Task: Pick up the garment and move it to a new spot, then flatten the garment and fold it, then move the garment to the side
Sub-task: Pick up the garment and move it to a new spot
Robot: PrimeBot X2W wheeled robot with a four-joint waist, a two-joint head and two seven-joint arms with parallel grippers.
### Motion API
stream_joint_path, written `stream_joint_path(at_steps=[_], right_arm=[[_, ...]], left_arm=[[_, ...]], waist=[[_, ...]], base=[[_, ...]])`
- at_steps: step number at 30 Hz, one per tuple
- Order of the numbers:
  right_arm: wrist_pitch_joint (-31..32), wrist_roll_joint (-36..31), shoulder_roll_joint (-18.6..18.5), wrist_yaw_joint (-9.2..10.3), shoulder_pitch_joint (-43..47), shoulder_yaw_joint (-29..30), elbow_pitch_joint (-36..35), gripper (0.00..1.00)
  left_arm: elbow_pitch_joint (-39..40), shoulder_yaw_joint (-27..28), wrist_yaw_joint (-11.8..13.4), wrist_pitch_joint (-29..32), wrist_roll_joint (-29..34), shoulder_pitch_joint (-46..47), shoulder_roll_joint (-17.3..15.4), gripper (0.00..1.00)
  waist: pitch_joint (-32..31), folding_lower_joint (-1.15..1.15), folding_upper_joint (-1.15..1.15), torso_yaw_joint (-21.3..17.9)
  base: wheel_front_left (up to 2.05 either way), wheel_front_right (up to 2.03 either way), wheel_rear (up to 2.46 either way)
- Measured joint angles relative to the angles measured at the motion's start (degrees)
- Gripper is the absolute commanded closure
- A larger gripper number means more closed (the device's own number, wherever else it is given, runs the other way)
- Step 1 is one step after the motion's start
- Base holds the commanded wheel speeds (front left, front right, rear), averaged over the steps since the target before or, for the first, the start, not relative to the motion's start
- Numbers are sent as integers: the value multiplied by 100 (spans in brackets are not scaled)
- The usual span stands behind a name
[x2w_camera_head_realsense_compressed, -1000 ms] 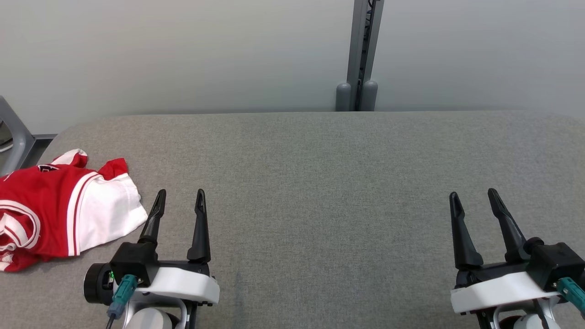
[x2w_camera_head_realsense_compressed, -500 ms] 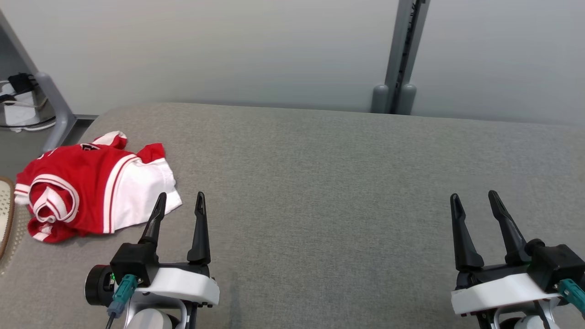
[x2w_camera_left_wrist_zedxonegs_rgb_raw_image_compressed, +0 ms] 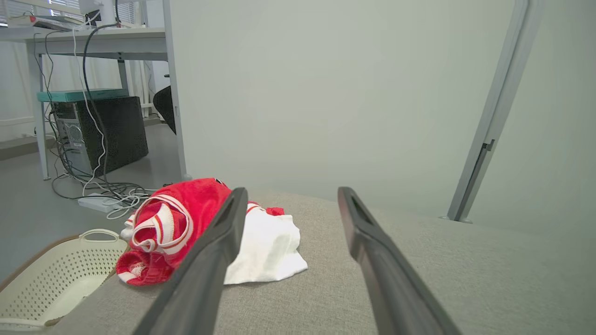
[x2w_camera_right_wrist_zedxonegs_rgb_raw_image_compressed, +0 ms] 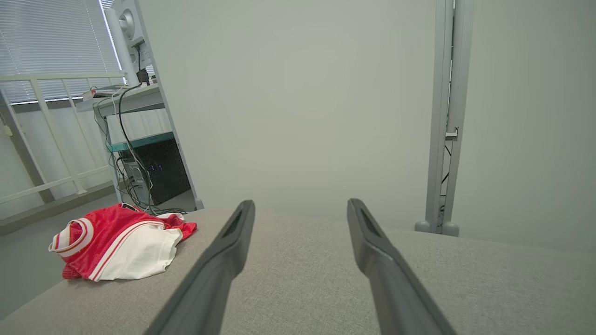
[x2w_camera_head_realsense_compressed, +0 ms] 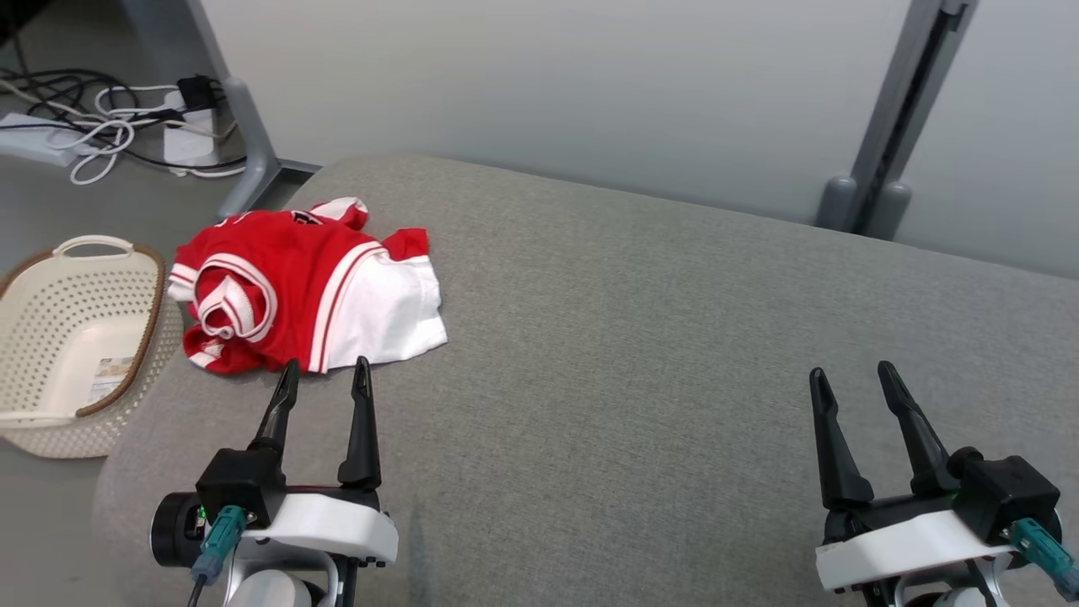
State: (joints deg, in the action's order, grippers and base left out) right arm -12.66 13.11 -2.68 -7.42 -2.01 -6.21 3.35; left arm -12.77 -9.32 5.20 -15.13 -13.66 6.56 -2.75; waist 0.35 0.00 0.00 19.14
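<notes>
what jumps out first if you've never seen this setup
The crumpled red and white garment grabs the eye, lying at the left end of the grey padded table. Beside that end stands a cream perforated basket. The left gripper and right gripper hang open nearer the camera, holding nothing.

Cream basket [x2w_camera_head_realsense_compressed: 50,308] beside grey cushion [x2w_camera_head_realsense_compressed: 641,337]

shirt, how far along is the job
Nothing looks done: the shirt lies crumpled at the left end of the grey table. In hand: the left claw is open near it, holding nothing; the right claw is open too. Left to do: pick up, move, flatten, fold, set aside.
</notes>
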Motion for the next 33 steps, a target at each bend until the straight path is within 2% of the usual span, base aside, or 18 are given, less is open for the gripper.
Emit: stream_joint_path(at_steps=[15, 24, 33], right_arm=[[-48, 111, -1, 0, -5, -138, 207, 0], [-89, 168, 0, 0, -7, -224, 315, 0], [-145, 297, 1, 0, -2, -283, 470, 0]], left_arm=[[-160, 13, 16, 0, -3, -19, -1, 0], [-187, 53, 14, 0, 5, -29, -25, 0], [-297, 85, 18, 68, 2, -15, -126, 0]], waist=[[-130, 0, 0, 857], [-223, 0, 0, 966], [-249, 0, 0, 837]], base=[[0, 0, 0], [0, 0, 0], [0, 0, 0]])
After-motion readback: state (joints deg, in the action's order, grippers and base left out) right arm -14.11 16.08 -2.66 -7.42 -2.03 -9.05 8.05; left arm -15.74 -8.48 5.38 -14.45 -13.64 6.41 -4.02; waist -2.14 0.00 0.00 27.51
